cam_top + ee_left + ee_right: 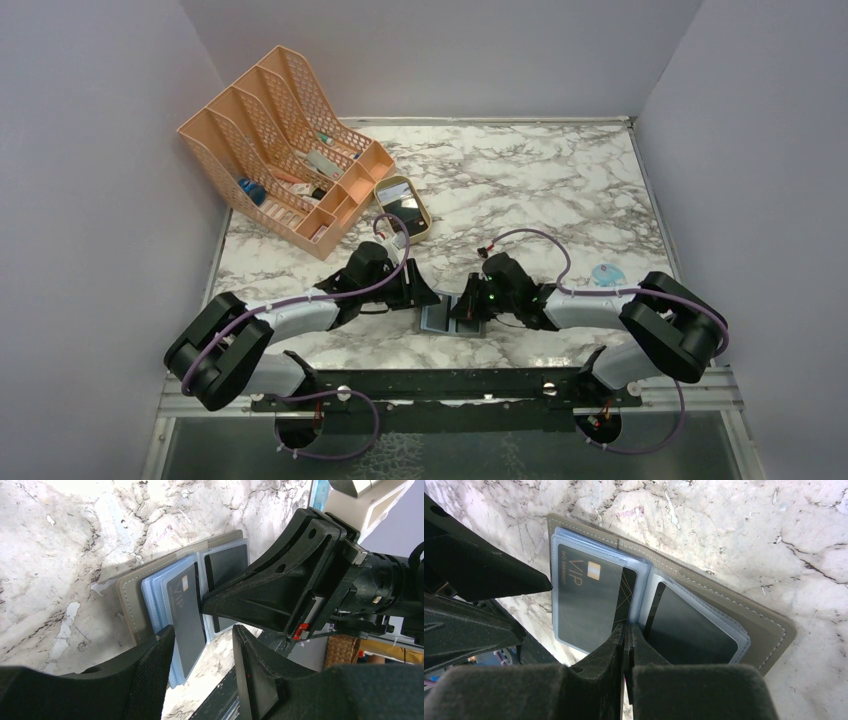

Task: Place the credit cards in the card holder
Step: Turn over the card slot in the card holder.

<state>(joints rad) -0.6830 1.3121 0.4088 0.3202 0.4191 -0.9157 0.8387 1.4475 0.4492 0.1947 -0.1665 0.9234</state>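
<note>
The card holder [437, 320] lies open on the marble between my two grippers, grey cover down and blue-grey pockets up; it also shows in the left wrist view [131, 597] and the right wrist view [769, 625]. A black VIP credit card [589, 600] sits most of the way inside its left clear pocket, one edge still uncovered. Another dark card [689, 630] fills the right pocket. My right gripper [626, 627] is shut, its tips against the VIP card's uncovered edge at the wallet's fold. My left gripper [202, 650] is open and empty at the wallet's left end.
A tan oval tray [425, 226] holding a dark card stands behind the wallet. A large peach mesh file rack [280, 150] fills the back left. A small blue round thing [607, 274] lies at the right. The black rail [450, 385] runs along the near edge.
</note>
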